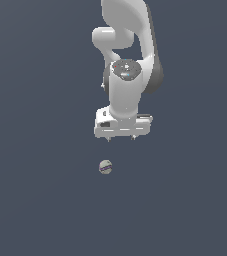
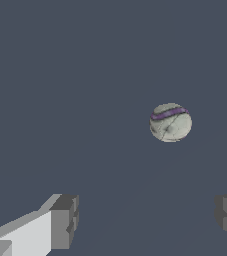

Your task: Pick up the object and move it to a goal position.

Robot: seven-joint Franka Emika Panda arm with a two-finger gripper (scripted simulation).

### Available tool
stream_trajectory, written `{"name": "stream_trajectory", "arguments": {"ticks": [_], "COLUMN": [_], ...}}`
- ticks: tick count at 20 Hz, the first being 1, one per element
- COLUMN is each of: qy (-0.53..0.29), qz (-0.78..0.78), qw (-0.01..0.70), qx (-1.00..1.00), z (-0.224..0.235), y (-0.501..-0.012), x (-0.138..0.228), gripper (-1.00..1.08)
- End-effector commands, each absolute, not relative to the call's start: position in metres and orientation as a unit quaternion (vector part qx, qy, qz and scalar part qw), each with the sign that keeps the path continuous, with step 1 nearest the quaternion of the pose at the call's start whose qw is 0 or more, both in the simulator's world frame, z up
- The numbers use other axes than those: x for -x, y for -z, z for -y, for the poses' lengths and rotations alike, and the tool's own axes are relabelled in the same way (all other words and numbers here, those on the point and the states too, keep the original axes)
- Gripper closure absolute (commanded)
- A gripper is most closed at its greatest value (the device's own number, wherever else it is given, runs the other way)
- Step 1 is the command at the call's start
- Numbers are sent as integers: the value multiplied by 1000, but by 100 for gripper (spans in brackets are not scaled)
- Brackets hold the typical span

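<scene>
- Hanging above the flat dark slate-blue surface (image 1: 40, 200), the white Panda gripper (image 1: 120, 138) points its 2 short fingertips downward with nothing between them.
- Its jaws stand wide apart in the wrist view, where 1 grey finger pad (image 2: 65, 222) sits at one side and the other shows at the opposite edge, with bare surface between.
- Nothing is gripped, and no part of the hand touches anything.
- Just beyond the fingertips lies the small off-white ball with a purplish band across it (image 1: 105, 167), resting on the surface, apart from the gripper and slightly toward the exterior view's left of it.
- The wrist view shows the same ball (image 2: 170, 122) ahead of the fingers and off the midline between them, nearer 1 pad.
- No edge or corner of the surface appears, so the ball cannot be placed against one.
- No goal marker is visible in either view.
- By my judgement the task is at its start: centring over the ball, descent, grasp, lift and carry all remain.
</scene>
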State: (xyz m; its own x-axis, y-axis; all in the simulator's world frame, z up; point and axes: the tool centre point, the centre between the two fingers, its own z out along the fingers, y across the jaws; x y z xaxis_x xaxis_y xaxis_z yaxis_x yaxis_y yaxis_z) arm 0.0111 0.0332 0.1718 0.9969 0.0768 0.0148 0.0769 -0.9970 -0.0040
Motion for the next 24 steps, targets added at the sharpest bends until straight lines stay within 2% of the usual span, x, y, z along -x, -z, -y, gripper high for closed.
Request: {"name": "stream_trajectory", "arguments": {"ticks": [1,14,24], "qy": [7,2,0], "qz": [39,50,54], "qw": [2,1,0], "qx": [999,999,999], "z": [-29,16,34], "y": [-167,-110,-87], "x": [-16,-61,-73], "gripper": [-92,-92,-92]}}
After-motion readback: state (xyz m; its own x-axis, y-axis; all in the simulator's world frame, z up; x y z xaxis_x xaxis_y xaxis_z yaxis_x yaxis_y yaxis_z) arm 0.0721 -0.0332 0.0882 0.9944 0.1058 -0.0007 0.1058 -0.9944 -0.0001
